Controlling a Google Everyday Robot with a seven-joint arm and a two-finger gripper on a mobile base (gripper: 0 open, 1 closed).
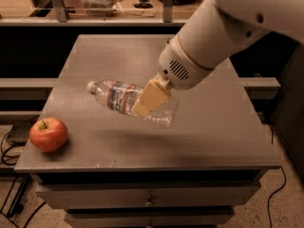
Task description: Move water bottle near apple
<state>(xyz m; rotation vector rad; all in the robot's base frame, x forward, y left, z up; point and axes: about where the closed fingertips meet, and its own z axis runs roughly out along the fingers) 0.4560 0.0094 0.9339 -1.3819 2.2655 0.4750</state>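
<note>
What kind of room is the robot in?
Probably a lab or workshop: a grey table with drawers, loose cables on the floor, and the gripper above the tabletop holding a water bottle.

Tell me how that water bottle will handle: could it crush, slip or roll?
The water bottle looks thin and crinkled, so it probably dents under the fingers of the gripper, which holds it sideways above the table. No water shows inside, so it is likely light. Being round, it may roll toward the apple if released flat.

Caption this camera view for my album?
The gripper, above the table, holds a water bottle sideways; an apple sits near one corner.
</note>
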